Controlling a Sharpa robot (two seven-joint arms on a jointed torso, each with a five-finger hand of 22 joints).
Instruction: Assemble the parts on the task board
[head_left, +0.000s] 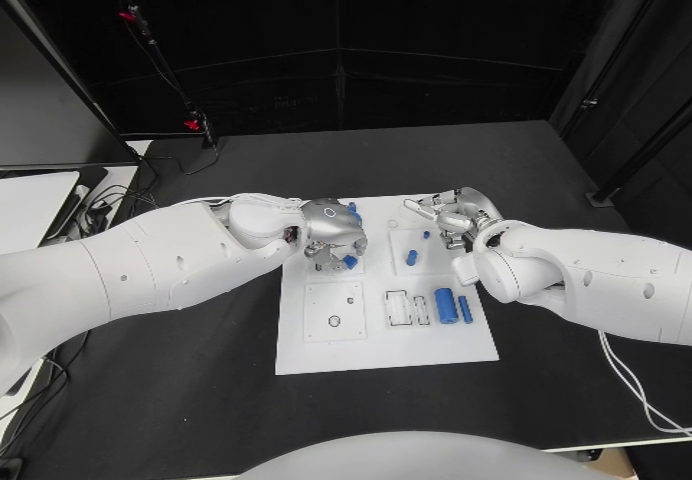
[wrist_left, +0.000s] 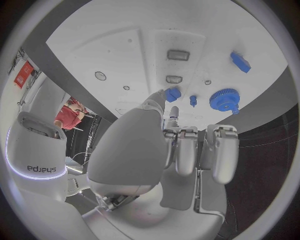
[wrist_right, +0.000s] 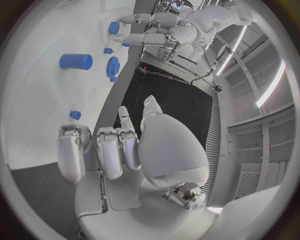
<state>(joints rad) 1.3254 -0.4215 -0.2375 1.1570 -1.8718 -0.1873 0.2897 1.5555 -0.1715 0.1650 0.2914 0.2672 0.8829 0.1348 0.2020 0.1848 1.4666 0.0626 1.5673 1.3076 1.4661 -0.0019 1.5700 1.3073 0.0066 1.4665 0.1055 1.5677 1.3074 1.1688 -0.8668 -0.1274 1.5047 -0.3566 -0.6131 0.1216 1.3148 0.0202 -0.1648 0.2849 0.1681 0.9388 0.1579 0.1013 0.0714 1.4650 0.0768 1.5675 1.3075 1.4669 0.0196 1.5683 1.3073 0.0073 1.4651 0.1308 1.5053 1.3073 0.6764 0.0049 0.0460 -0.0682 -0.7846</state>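
The left arm reaches in low over the black tabletop (head_left: 173, 400), its left hand (head_left: 330, 232) bent down over the upper left part of the task board (head_left: 382, 355); its fingers (wrist_left: 187, 150) are curled close together, with a small blue part (head_left: 349, 262) at their tips, though I cannot tell whether it is truly gripped. The board is a white plate lying flat in the middle of the tabletop, with shallow outlined recesses. A blue cylinder (head_left: 447, 306) lies near its right edge, a slimmer blue pin (head_left: 464, 307) beside it, and another small blue piece (head_left: 411, 257) sits nearer the middle. A blue gear (wrist_left: 224, 99) rests on the board too. The right hand (head_left: 459, 222) hangs over the board's upper right corner, fingers drawn in, nothing visibly held.
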